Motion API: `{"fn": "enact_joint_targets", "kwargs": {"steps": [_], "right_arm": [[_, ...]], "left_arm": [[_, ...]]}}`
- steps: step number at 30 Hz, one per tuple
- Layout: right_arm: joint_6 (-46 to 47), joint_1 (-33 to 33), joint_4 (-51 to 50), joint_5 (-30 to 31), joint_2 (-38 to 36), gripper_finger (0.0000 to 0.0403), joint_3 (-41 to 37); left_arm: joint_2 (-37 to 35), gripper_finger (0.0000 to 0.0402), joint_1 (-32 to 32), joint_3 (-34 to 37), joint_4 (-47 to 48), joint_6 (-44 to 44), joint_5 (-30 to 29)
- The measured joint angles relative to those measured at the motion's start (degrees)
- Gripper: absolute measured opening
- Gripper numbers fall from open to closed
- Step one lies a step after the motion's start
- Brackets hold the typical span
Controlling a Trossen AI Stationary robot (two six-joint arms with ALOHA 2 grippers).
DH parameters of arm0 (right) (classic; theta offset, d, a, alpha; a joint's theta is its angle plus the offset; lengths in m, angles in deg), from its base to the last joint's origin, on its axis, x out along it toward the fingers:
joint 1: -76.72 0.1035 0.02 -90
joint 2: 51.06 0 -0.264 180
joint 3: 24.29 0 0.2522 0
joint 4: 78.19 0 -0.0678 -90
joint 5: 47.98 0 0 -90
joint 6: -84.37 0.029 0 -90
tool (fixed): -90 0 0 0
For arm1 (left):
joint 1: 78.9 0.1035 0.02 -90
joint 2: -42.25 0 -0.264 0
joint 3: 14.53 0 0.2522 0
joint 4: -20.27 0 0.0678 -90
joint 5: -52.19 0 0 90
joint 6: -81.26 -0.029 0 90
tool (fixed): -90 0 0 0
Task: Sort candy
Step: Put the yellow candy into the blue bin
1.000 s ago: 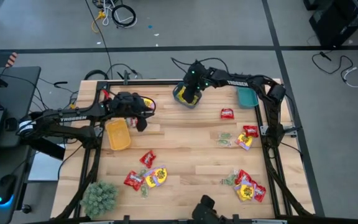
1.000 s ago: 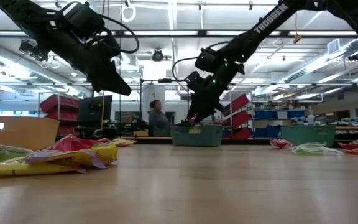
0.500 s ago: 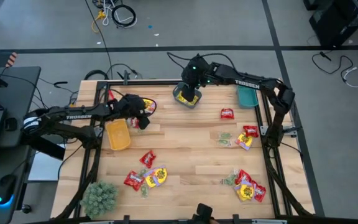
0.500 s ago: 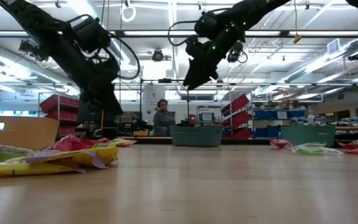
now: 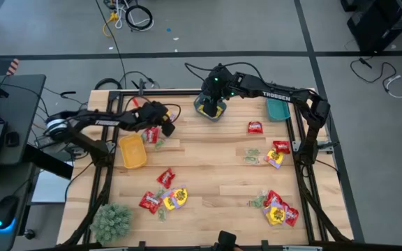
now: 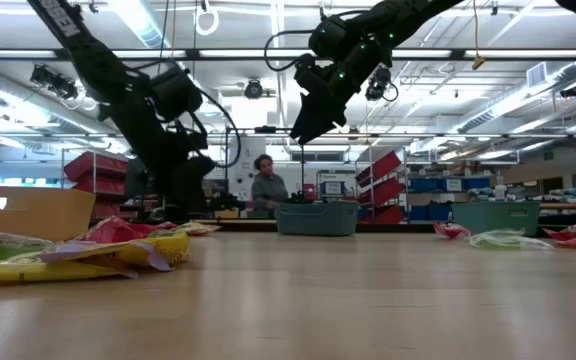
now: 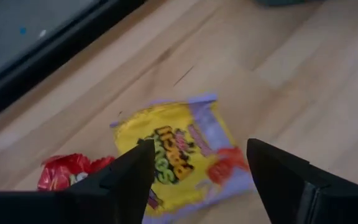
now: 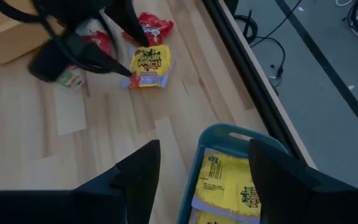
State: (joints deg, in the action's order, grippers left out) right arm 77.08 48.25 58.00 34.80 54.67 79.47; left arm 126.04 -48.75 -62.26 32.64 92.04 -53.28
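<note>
My left gripper [image 7: 197,165] is open and hovers low over a yellow packet with purple marks [image 7: 179,152] that lies flat on the table near its far left corner, a red packet [image 7: 67,171] beside it. In the high view this gripper [image 5: 161,127] is just right of the yellow bin [image 5: 132,150]. My right gripper [image 8: 201,171] is open and empty, raised above the teal bin [image 8: 229,134], which holds yellow packets [image 8: 225,180]. From above, that gripper [image 5: 213,103] stands over the bin [image 5: 202,111] at the far edge.
More candy lies in heaps near the near edge [image 5: 166,197] and at the near right [image 5: 278,209], with some at the right [image 5: 272,153] and a lone red packet [image 5: 255,127]. A second teal bin [image 5: 278,109] sits far right. A green plant ball [image 5: 112,219] sits near left.
My right gripper has risen out of the teal bin and now hangs well above it. My left gripper has come down toward the packets at the far left of the table and shifted slightly toward the far edge.
</note>
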Motion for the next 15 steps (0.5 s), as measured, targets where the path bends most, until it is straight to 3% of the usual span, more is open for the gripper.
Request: {"fn": "enact_joint_targets", "kwargs": {"steps": [9, 15], "right_arm": [[-0.39, 0.44, -0.27, 0.15, 0.0, 0.0227, 0.0], [-0.42, 1.23, -1.11, 0.15, 0.02, 0.0221, 0.0]], "left_arm": [[10.0, 0.0252, 2.41, -4.16, -0.83, -1.86, 0.74], [11.65, 0.0188, 2.05, -4.86, 0.2, -3.72, 2.25]]}}
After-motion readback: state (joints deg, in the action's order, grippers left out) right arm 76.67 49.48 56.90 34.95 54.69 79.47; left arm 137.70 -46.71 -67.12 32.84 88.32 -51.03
